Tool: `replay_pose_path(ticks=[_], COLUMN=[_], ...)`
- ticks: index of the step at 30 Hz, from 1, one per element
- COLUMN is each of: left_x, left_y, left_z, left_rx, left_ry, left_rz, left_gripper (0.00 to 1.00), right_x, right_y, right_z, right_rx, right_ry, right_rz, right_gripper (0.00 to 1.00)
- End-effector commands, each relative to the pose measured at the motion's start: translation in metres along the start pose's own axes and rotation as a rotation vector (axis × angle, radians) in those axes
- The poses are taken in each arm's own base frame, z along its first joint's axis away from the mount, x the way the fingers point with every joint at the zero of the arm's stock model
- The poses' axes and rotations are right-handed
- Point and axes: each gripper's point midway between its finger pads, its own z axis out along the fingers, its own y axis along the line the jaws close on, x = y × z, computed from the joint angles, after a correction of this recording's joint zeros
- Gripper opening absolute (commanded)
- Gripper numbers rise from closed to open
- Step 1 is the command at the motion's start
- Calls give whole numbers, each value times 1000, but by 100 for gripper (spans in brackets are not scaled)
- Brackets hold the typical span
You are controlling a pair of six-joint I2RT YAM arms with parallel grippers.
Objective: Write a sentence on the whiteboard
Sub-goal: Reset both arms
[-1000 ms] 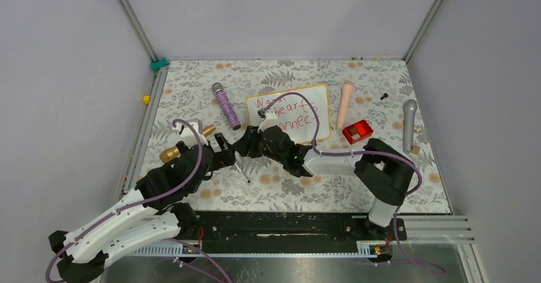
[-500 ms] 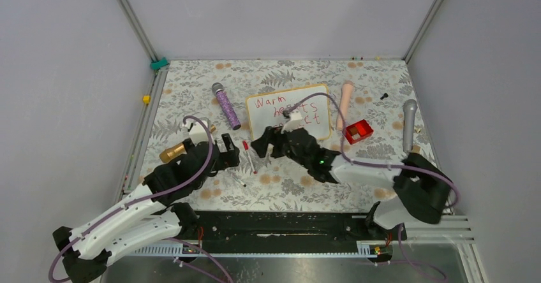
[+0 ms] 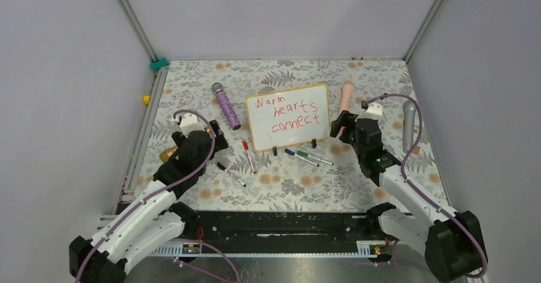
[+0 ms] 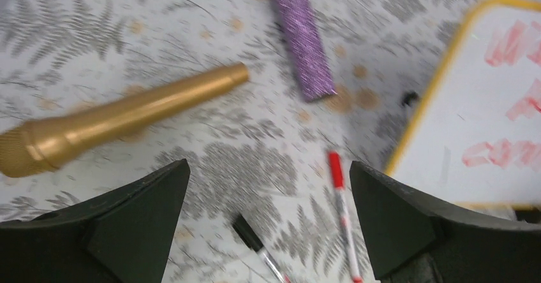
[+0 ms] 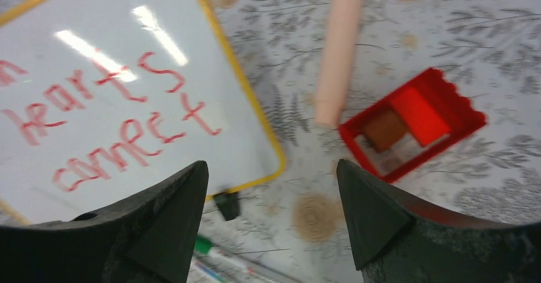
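The whiteboard lies tilted at the table's middle, with the sentence "Warm hearts connect" in red across it. My left gripper hovers open left of the board over a red marker and a black-capped marker; its gripper holds nothing. My right gripper hangs open off the board's right corner. In the right wrist view the whiteboard, the sentence and a black clip foot show beyond the empty gripper.
A purple microphone and a gold microphone lie left of the board. Several markers lie in front of it. A pink handle, a red box and a grey microphone sit on the right.
My right gripper opened and swung from the board's left front to its right corner. The red marker now lies on the table. My left arm pulled back slightly.
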Motion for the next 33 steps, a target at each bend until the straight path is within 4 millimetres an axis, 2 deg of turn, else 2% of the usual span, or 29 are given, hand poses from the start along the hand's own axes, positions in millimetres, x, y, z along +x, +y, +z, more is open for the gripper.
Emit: replay_pose_path(ticks=[1,3,5,6,7,8,11,13,15,17,21,23,24,25,26,27,33], left_x=[-53,-65,-72,-71,-68,-58,-48,-37,-37,-41,-38,-30,-31,-29,-26,-31,-30], left_y=[24,42,53,55,57,63,65,68,63,66,63,65,65,66,67,65,67], left_z=[29,40,45,47,48,51,62,75,78,86,106,118,123,125,124,124,124], left_rx=[-95,-172,-216,-212,-201,-199,-165,-152,-97,-122,-35,14,29,32,31,35,32], left_ry=[-213,-281,-382,-423,-469,-492,-515,-506,-556,-564,-467,-390,-385,-383,-364,-386,-380], left_rz=[-40,-5,47,86,111,141,230,251,271,270,266,268,269,269,245,242,240], left_gripper=[99,99,98,97,96,96,93,89,86,88,87,87,87,87,95,98,99], right_x=[-13,-23,-37,-47,-49,-49,-32,-19,-5,-6,-4,-7,-8,-9,-9,-9,-9], right_y=[-56,-87,-94,-94,-94,-99,-98,-104,-115,-117,-126,-126,-126,-127,-127,-127,-127], right_z=[6,12,16,15,13,13,22,34,46,47,51,51,51,50,50,50,49], right_rx=[214,261,175,151,130,147,109,117,138,151,203,207,206,216,213,214,213], right_ry=[-64,-118,-198,-258,-286,-312,-262,-207,-215,-217,-183,-196,-208,-213,-217,-218,-218], right_rz=[-123,-47,9,-73,-195,-237,-320,-324,-307,-304,-279,-271,-269,-264,-264,-263,-263], right_gripper=[81,81,80,80,79,79,79,77,77,77,80,98,99,100,100,99,99])
